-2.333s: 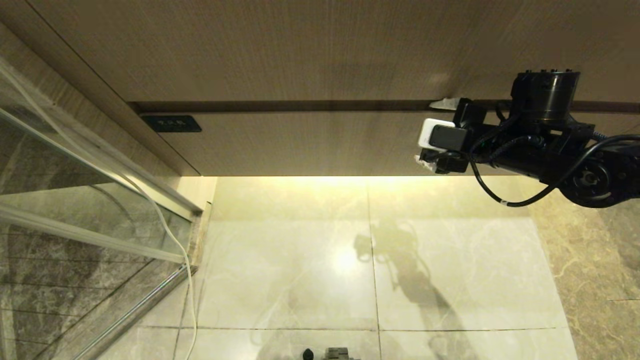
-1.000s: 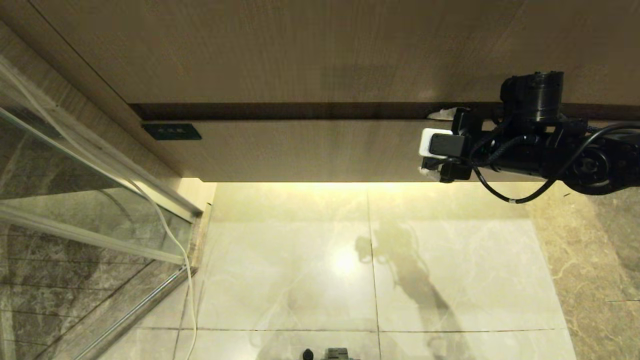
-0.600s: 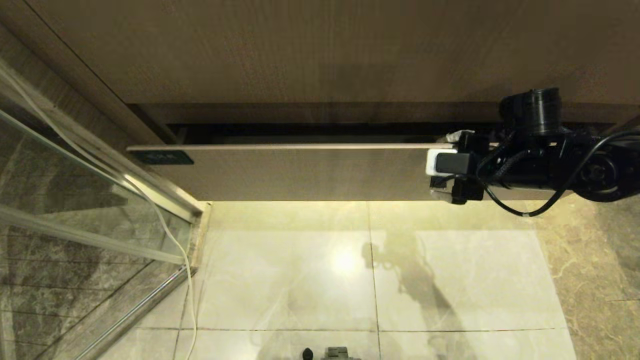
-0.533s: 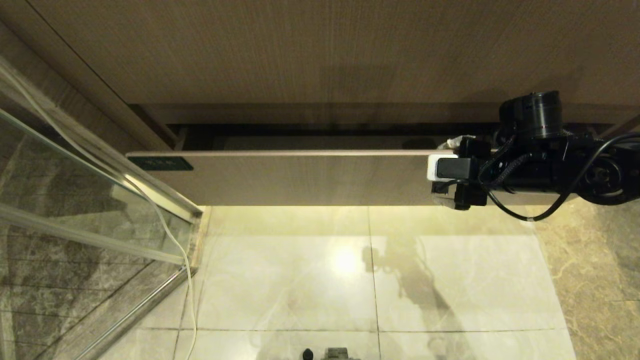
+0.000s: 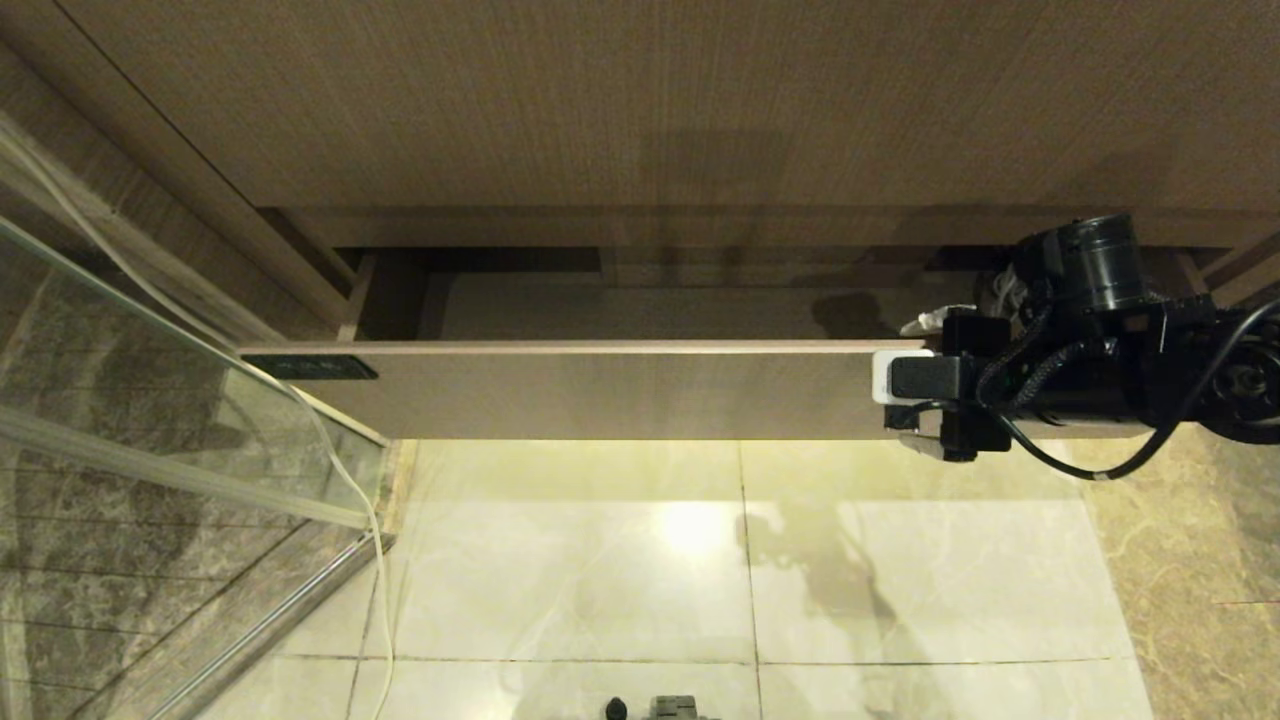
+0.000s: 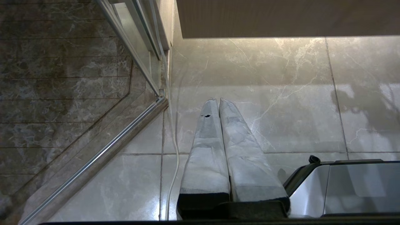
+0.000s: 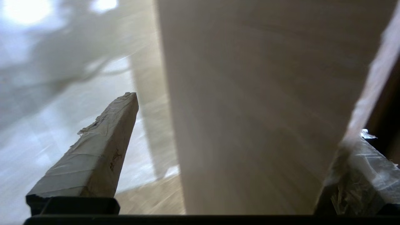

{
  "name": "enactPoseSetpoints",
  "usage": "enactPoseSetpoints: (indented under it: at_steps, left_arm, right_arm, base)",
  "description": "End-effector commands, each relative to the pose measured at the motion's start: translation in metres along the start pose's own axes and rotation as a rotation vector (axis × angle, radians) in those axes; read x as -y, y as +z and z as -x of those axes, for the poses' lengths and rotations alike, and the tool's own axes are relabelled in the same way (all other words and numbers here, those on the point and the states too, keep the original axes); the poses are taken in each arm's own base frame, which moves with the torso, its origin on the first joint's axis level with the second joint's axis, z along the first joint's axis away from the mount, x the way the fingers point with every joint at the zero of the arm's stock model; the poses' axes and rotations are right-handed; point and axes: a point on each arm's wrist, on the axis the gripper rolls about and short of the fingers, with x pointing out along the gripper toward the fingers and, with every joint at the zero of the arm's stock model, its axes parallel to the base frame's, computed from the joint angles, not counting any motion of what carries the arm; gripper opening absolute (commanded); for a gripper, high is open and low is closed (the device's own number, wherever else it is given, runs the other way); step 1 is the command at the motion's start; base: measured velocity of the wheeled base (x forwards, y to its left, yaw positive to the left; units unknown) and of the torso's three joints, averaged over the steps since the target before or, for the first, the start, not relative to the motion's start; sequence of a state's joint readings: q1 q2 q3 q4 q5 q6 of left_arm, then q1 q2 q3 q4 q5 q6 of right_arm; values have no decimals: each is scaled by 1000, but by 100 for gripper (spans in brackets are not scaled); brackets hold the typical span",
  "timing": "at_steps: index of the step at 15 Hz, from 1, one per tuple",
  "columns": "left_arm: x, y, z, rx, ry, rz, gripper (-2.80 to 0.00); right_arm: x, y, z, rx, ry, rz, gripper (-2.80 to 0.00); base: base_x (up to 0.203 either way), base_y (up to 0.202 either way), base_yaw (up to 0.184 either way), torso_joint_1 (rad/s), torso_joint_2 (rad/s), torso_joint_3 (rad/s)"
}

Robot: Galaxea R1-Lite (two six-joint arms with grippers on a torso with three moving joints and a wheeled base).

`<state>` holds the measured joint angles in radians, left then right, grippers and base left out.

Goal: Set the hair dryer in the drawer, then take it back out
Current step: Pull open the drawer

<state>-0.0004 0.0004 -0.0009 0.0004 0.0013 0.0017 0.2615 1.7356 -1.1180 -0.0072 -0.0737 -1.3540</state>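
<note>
- Drawer (image 5: 620,390): part-way out, wide across the scene. My right gripper (image 5: 925,385) straddles its front panel at the right end, jaws wide apart and unclamped, so I judge a further pull could slip off.
- Left gripper (image 6: 223,125): fingers together over the floor, idle.
- Hair dryer: nowhere visible; I risk searching blind.

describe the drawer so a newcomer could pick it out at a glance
Start at the big wood-grain cabinet wall across the top of the head view. Under its tall upper panel, the drawer is the wide, shallow, handleless front pulled out over the pale floor tiles, with the right gripper straddling its right end. Only it shows a dark nameplate at its left end.
</note>
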Motion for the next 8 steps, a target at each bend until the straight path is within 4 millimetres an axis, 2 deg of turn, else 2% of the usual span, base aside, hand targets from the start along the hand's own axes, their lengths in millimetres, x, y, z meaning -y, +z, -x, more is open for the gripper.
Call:
enactPoseSetpoints:
  at_steps: [1,5,8]
  left_arm:
    - [0,0,0,2,1,0,-280]
    - [0,0,0,0,1,0,-280]
    - [0,0,0,2,-1,0,-280]
  right_arm:
    - [-8,-3,22,-15,53,-1,0]
    - [-23,-10,68,-33,148,-131,0]
    - [-29,-13,92,-38,155,-155,0]
  base:
    - [0,0,0,0,0,0]
    - [0,0,0,0,0,0]
    - [0,0,0,0,0,0]
